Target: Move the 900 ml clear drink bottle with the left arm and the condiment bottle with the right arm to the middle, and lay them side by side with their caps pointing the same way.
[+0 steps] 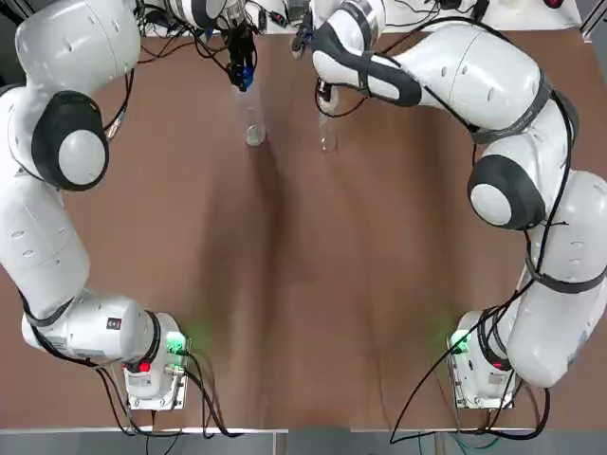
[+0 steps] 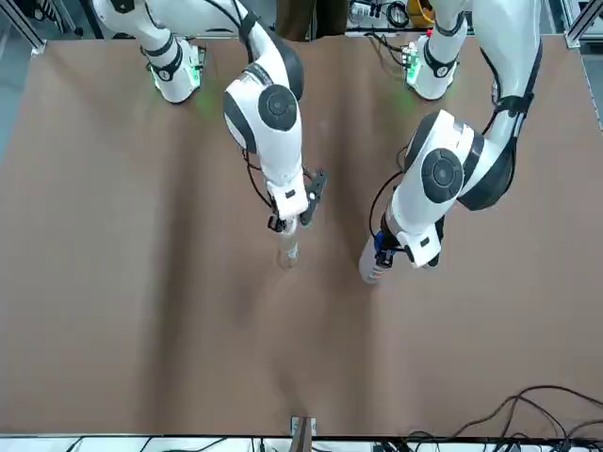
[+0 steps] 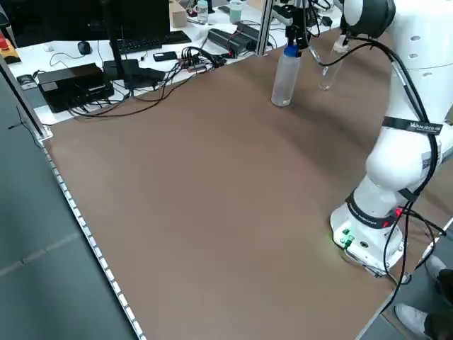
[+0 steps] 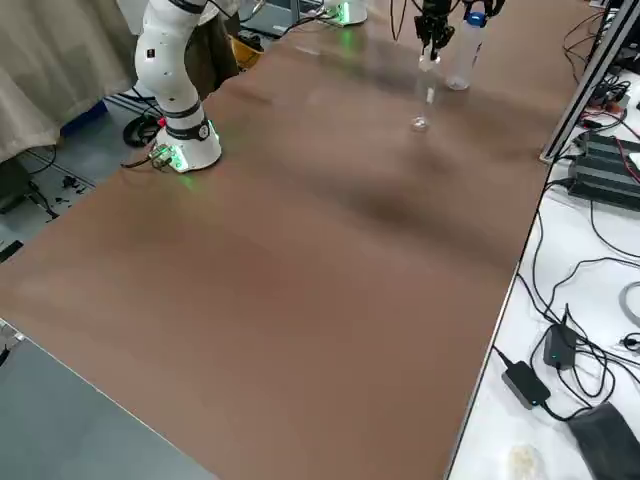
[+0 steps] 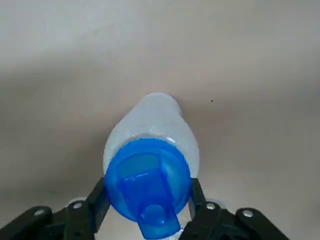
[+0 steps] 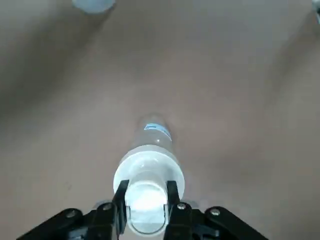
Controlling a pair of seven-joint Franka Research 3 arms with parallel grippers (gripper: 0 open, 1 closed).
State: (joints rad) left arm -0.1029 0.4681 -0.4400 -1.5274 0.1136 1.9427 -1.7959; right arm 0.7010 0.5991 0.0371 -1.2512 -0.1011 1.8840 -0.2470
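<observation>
Top view showed both arms reaching to the far side of the table [image 1: 303, 284], well away from their bases. The left end effector [image 1: 244, 74] hung over the drink bottle [image 1: 254, 133], and the right end effector [image 1: 325, 95] hung over the condiment bottle [image 1: 328, 140]. Both bottles were held upright near the far edge, close to the table's centre line. The drink bottle was on the robot's left and the condiment bottle on its right, with a bare strip of table between them.

Left wrist view looked straight down the drink bottle. Its blue cap [image 5: 147, 182] sat between the two black fingers [image 5: 99, 200], which were drawn in narrow and pressed against the top of the bottle from either side. Right wrist view showed the same kind of hold: the fingers [image 6: 120, 196] were closed on the pale cap [image 6: 146, 197] of the condiment bottle, whose clear body ran down toward the table below.

Left side view showed the drink bottle as the taller and wider of the two, with its base above the table surface. Whether the condiment bottle's base actually rested on the table or hung just above it could not be told.
</observation>
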